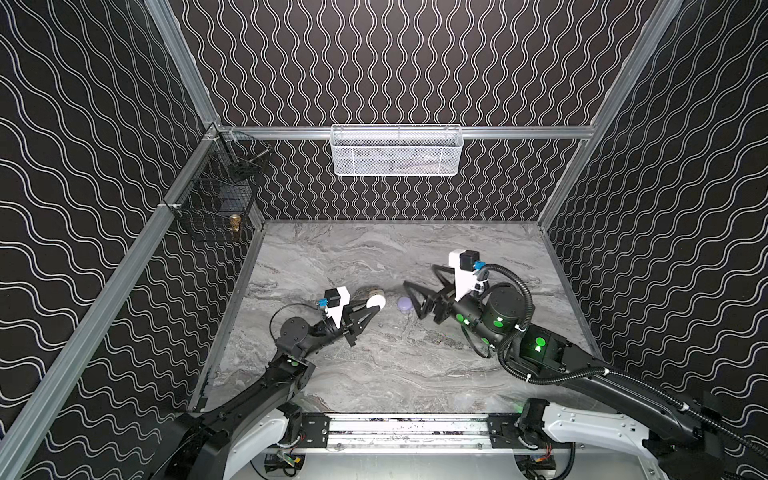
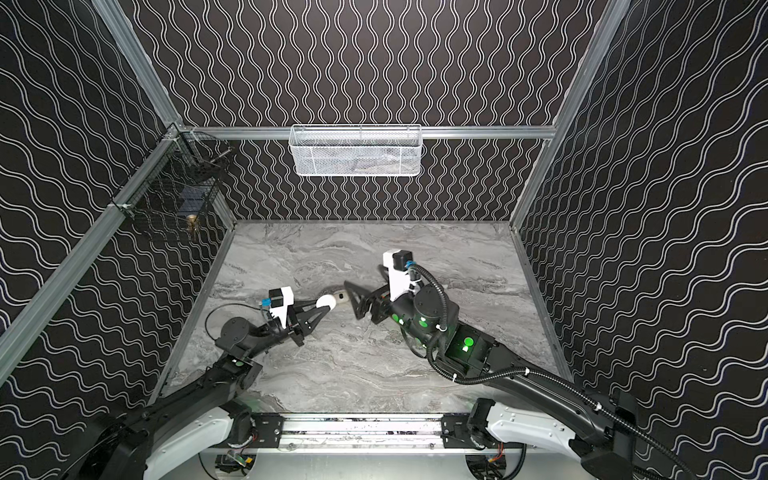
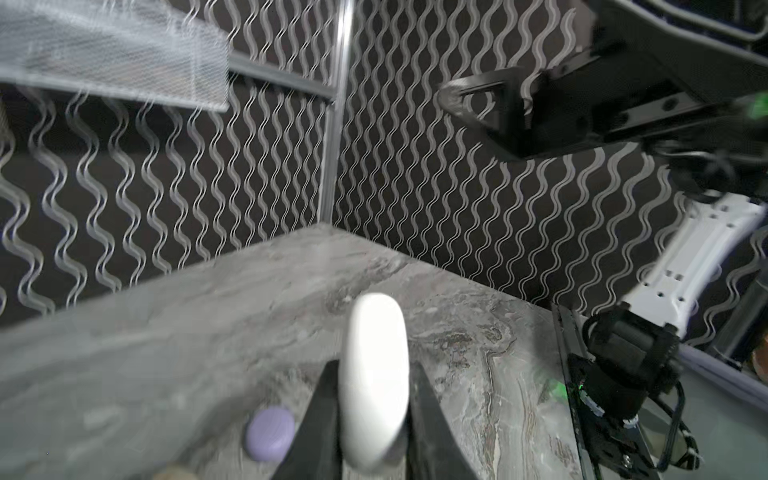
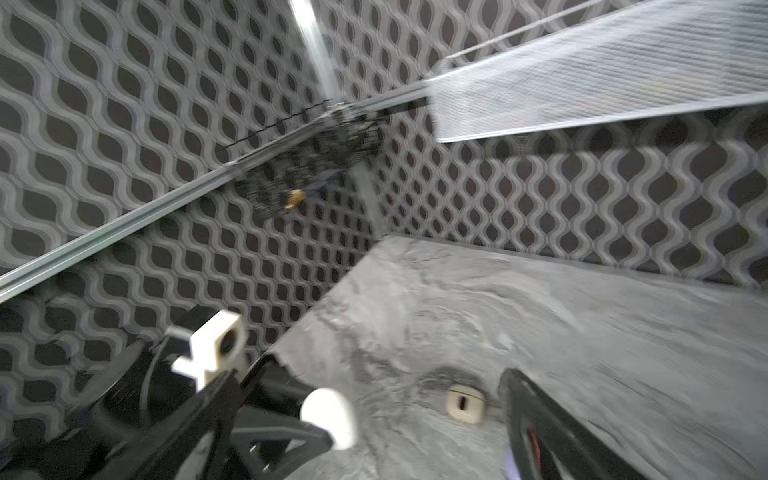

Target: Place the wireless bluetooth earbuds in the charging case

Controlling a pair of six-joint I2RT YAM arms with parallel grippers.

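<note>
over the middle of the grey marbled tabletop [image 1: 374, 374]: left gripper [image 1: 372, 306] clamped tight on a smooth white oval plastic charging case [image 3: 374, 382]. just beside it, between both arms, a small round lavender plastic case [image 1: 404, 304] flat on the marble. right gripper [image 1: 419, 274] spread wide, holding nothing. wireless bluetooth earbuds too small to make out.

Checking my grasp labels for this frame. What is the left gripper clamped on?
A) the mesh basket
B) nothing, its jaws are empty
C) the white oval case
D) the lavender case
C: the left gripper pinches the white oval case between its fingers, while the lavender case lies apart from it on the table.
</note>
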